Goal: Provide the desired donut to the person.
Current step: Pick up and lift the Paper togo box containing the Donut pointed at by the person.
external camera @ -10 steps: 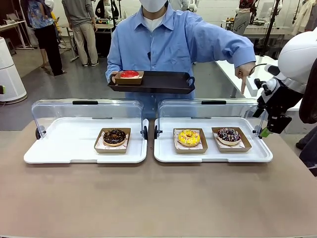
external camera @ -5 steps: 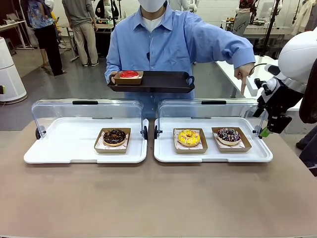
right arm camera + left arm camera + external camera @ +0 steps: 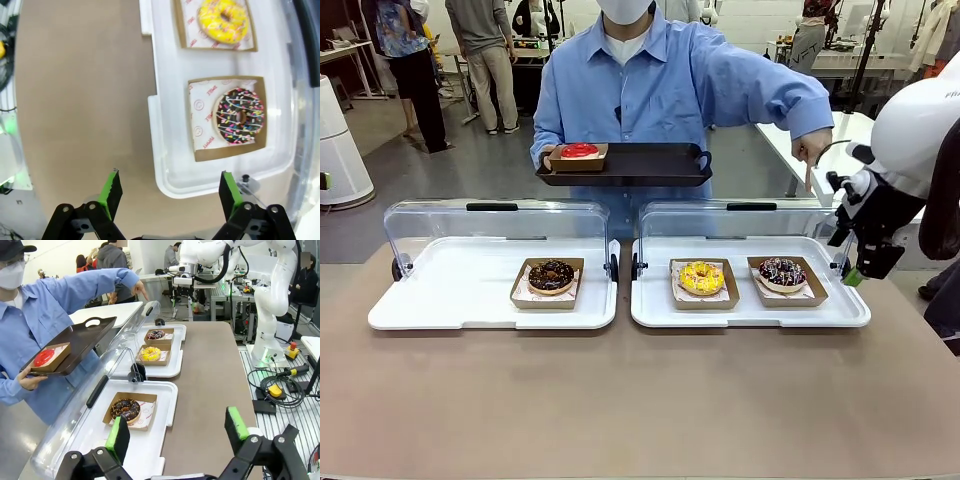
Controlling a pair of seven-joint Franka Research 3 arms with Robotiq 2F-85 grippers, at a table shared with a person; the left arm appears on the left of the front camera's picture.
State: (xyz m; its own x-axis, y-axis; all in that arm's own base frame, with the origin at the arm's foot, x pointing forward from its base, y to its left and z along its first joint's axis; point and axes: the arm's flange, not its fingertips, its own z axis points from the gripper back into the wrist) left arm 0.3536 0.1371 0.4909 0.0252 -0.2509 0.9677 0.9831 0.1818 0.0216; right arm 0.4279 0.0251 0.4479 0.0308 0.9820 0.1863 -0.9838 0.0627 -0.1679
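Observation:
The person (image 3: 650, 80) in a light-blue shirt holds a black serving tray (image 3: 640, 165) carrying a boxed red donut (image 3: 580, 152). Their other hand (image 3: 810, 150) points a finger down over the right case. There a dark sprinkled donut (image 3: 782, 271) sits in a box beside a yellow donut (image 3: 701, 277). A chocolate donut (image 3: 551, 275) lies in the left case. My right gripper (image 3: 865, 262) hangs open by the right case's far-right edge, and its wrist view has the sprinkled donut (image 3: 239, 116) ahead of the open gripper (image 3: 169, 189). My left gripper (image 3: 177, 432) is open, well back from the chocolate donut (image 3: 126, 409).
Both white cases (image 3: 490, 310) (image 3: 750, 315) stand with their clear lids (image 3: 495, 225) tipped up toward the person. Bare brown tabletop (image 3: 640, 400) spreads in front of them. Other people stand far behind at the back left.
My right arm has shifted slightly left and down beside the right case. The person keeps pointing and the donuts have not moved.

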